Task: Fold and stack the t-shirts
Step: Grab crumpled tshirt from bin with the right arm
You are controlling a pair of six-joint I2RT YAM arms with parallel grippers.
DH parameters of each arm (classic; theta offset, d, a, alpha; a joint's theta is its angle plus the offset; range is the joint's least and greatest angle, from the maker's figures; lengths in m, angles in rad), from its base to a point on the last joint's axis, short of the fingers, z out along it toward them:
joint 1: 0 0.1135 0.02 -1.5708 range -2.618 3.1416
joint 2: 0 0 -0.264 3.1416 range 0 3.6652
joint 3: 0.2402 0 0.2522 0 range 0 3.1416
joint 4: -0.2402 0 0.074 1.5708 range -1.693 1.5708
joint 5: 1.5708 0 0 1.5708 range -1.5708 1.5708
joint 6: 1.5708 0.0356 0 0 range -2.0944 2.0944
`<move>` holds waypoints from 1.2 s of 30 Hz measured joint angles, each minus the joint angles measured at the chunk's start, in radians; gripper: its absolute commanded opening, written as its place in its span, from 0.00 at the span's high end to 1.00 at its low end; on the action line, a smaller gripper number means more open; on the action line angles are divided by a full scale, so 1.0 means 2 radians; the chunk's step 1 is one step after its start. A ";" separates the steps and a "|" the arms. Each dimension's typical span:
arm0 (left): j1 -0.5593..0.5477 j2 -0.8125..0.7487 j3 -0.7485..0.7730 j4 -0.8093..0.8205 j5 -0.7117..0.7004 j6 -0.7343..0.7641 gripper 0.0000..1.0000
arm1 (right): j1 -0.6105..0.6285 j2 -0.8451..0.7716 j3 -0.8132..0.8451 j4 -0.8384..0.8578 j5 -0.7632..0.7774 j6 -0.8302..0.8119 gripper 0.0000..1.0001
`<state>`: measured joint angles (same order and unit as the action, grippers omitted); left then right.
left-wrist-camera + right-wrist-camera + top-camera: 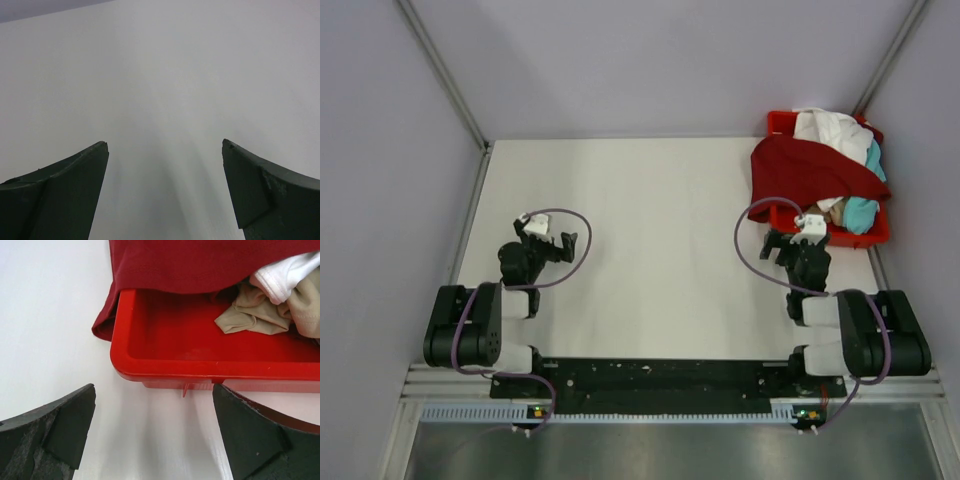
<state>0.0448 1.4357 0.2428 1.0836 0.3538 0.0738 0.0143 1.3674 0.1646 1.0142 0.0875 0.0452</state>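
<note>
A red bin (876,234) at the back right holds a heap of t-shirts. A dark red shirt (810,170) drapes over its left rim; white (830,130), teal (861,212) and beige shirts lie behind it. In the right wrist view the bin's near rim (200,367) lies just ahead, with the dark red shirt (200,265), a beige shirt (255,315) and a white shirt (282,277) inside. My right gripper (154,390) is open and empty, just short of the bin. My left gripper (165,145) is open and empty over bare white table at the left (535,228).
The white table (650,240) is walled by pale panels at the left, back and right. The bin stands against the right wall. Purple cables loop from each wrist. A black base rail (660,375) runs along the near edge.
</note>
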 measured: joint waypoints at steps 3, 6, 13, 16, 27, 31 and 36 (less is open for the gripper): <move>0.000 0.000 0.000 0.000 0.000 0.000 0.01 | 0.000 -0.023 0.000 -0.023 0.000 0.002 0.01; 0.000 0.000 0.000 0.000 0.000 0.000 0.01 | 0.000 -0.096 0.006 -0.075 -0.002 0.004 0.01; 0.000 0.000 0.000 0.000 -0.002 -0.001 0.01 | 0.002 -0.238 0.134 -0.215 -0.035 0.035 0.01; 0.000 -0.022 0.039 -0.091 -0.016 -0.009 0.03 | -0.003 -0.212 0.263 -0.326 -0.013 0.060 0.05; 0.000 -0.045 0.330 -0.443 0.047 -0.010 0.04 | -0.080 0.031 0.469 -0.578 0.025 0.126 0.21; 0.000 -0.045 0.336 -0.529 0.062 0.003 0.04 | -0.099 0.097 0.488 -0.612 0.023 0.164 0.21; 0.000 -0.047 0.336 -0.597 0.068 0.017 0.05 | -0.101 0.142 0.496 -0.620 0.007 0.219 0.20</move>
<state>0.0452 1.3407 0.9150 -0.1101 0.4900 0.1085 -0.1883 1.6512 1.1568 -0.2253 0.1020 0.4828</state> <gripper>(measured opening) 0.955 0.796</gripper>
